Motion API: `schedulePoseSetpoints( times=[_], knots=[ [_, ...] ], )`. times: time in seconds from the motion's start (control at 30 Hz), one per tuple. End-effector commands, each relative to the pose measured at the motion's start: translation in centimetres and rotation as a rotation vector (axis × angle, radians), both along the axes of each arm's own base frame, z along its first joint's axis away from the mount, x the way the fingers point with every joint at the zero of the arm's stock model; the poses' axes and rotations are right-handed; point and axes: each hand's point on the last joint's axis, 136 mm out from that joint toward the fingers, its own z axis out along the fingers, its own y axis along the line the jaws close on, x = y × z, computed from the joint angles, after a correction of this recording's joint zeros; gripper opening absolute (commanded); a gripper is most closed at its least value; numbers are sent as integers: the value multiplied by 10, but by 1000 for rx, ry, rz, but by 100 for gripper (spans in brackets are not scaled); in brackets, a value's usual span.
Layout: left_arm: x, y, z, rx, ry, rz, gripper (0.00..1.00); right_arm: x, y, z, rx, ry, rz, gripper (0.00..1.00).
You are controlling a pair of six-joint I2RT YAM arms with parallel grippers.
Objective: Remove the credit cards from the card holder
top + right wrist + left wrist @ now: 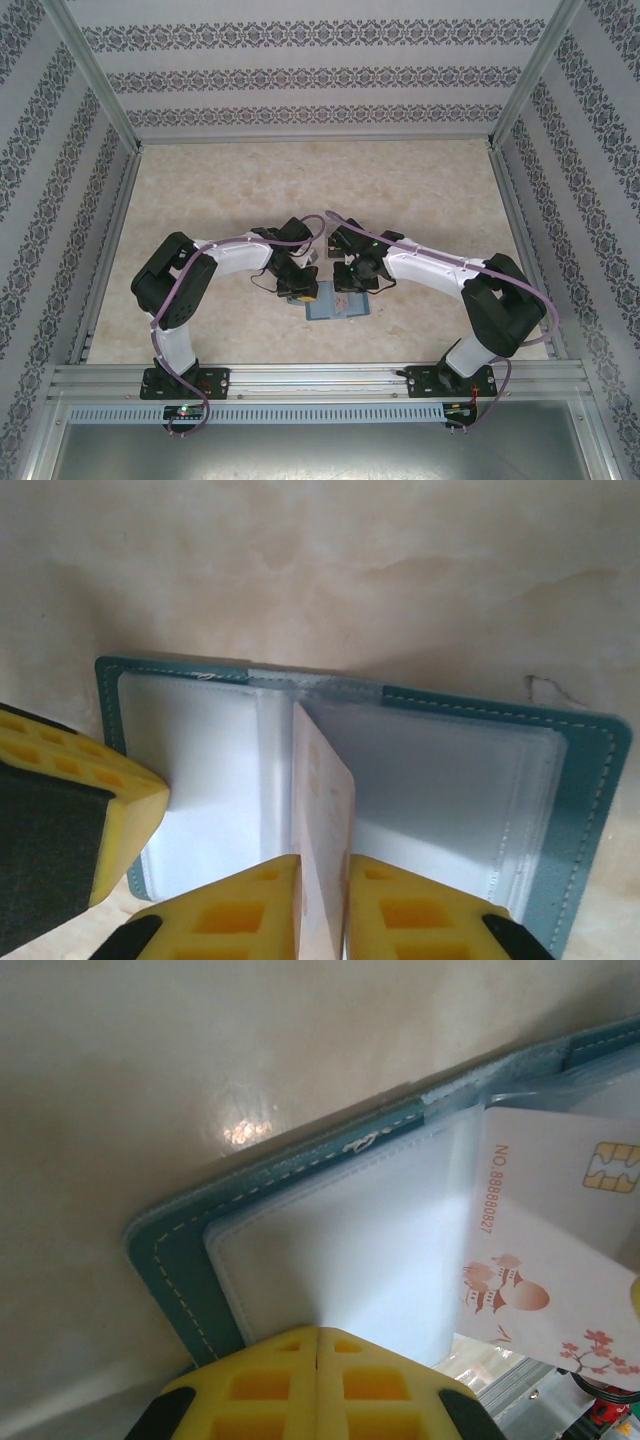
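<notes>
aluminium rail [320, 378]: runs along the near edge of the table [300, 190]; both arm bases sit on it, one towards each end.
left arm [180, 285] and right arm [500, 300]: black and white, each bent inward so that the wrists meet over the near middle of the table.
left gripper [317, 1338]: yellow fingers pressed together with no gap between them. the tips rest at the left edge of the card holder, over its clear sleeve. whether a layer of sleeve is pinched between them cannot be told.
right gripper [323, 865]: yellow fingers slightly open around a credit card, one finger on each side, the gap wider than the card is thick.
credit card [322, 800]: pale, standing on edge above the middle fold of the holder. the left wrist view shows its face with a gold chip, a printed number and pink drawings. whether its lower edge sits in a pocket cannot be told.
card holder [335, 305]: teal with pale stitching, lying open and flat on the table close to the near edge, about midway between the left and right edges. clear sleeves line its inside.
table surface: beige, marbled, reaching to the far edge.
walls [320, 75]: papered in dark floral bands, along the far, left and right edges.
</notes>
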Motion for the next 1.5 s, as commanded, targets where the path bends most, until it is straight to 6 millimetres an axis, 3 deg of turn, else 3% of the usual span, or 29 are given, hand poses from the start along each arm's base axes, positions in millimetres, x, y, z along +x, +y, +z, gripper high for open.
schedulePoseSetpoints(
  times=[0.0,0.27,0.57,0.97,1.27,1.47],
  knots=[
    [-16,19,-27,119,62,-12,0,-12,5,0,21,51,-11,21],
    [-16,19,-26,117,60,-15,0,-22,4,1,34,75,-19,20],
    [-10,17,-15,107,24,-5,0,-20,1,8,32,39,-27,10],
    [17,5,37,51,-107,10,1,2,-10,37,98,-56,-28,6],
    [42,23,56,17,-229,99,4,26,-24,62,134,-235,287,1],
    [47,35,59,-6,-254,148,6,24,-28,72,83,-385,697,0]
  ],
)
